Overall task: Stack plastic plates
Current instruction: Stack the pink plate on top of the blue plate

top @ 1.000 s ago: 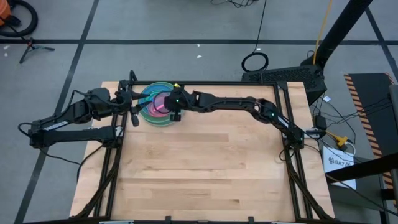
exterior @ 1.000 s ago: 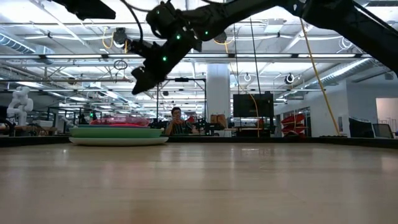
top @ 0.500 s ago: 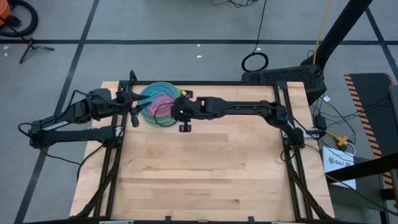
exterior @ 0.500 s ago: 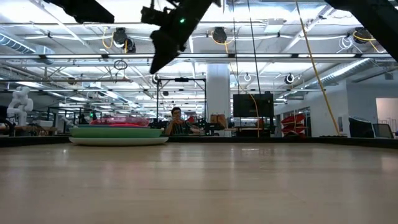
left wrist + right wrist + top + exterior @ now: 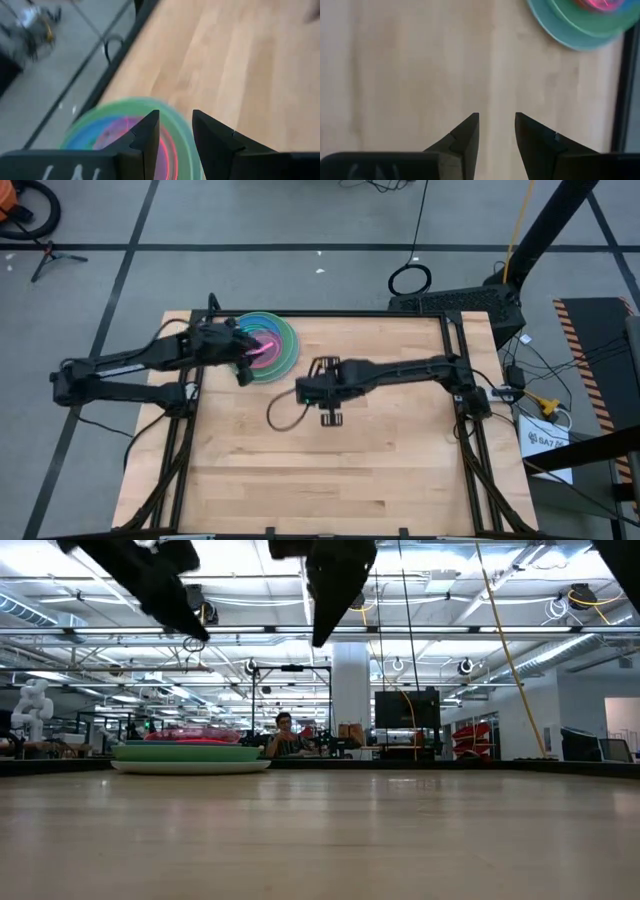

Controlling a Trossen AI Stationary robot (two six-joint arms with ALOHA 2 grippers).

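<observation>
Hovering over the plate stack at far left, left gripper parted, empty; right gripper parted mid-tabletop. Risking nudging the stack askew.

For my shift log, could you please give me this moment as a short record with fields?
plates: one stack at the table's far left corner, pink plate on top
table: wooden top
left gripper: over the stack's near-left edge, open, holding nothing
right gripper: over bare wood near the table's middle, open, holding nothing
background: a person sits beyond the table
</observation>
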